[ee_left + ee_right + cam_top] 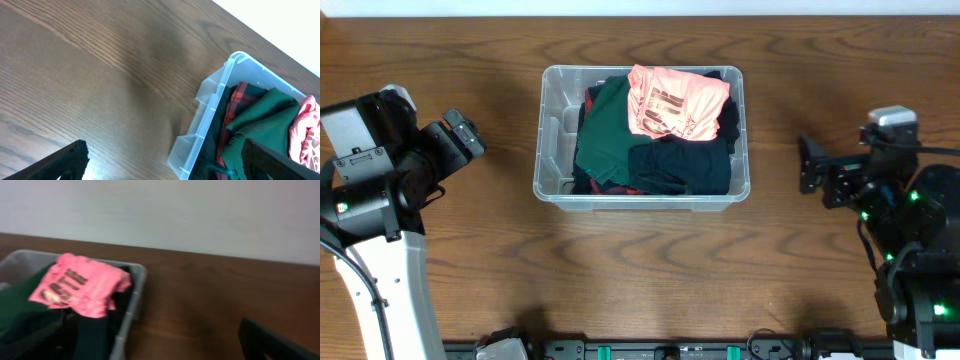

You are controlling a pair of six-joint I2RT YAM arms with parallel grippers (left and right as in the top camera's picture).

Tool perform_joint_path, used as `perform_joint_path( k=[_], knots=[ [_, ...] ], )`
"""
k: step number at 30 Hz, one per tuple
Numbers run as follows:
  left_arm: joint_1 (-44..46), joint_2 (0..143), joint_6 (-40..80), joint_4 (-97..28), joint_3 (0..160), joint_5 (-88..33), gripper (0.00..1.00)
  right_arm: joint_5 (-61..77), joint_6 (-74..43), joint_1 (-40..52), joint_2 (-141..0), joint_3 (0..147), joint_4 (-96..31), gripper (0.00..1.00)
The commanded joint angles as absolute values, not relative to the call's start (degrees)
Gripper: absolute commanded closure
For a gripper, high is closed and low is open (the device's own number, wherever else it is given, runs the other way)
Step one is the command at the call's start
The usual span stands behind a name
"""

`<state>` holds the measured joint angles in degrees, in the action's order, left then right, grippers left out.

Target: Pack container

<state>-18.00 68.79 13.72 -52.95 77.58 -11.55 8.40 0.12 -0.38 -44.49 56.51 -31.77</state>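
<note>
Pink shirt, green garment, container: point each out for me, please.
pink shirt (pixel 675 100), overhead view, on its printed middle.
green garment (pixel 605 135), overhead view, on its broad left fold.
container (pixel 212 107), left wrist view, on its clear side wall.

White-shelled left arm (pixel 382 255) at eight o'clock: black joints, black left hand (pixel 468 133), one green light. Black right arm (pixel 895 215) at four o'clock: several green lights, black cables.

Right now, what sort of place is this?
Likely a robotics lab bench: a left arm and a right arm flank a wooden table, a clear bin of clothes sits between them, and a white wall stands behind.
</note>
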Motion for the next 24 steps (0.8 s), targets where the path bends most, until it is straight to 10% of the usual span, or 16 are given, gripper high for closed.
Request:
perform_joint_path(
  k=[1,24],
  knots=[
    [-18.3,68.9,13.8,-53.1,77.4,-10.9,0.02,5.8,0.9,-3.2,-42.7,56.4,-33.2,0.01],
    [-18.3,68.9,13.8,-53.1,77.4,-10.9,0.02,1.5,-2.7,-4.9,-3.7,23.8,-33.0,0.01]
  ],
)
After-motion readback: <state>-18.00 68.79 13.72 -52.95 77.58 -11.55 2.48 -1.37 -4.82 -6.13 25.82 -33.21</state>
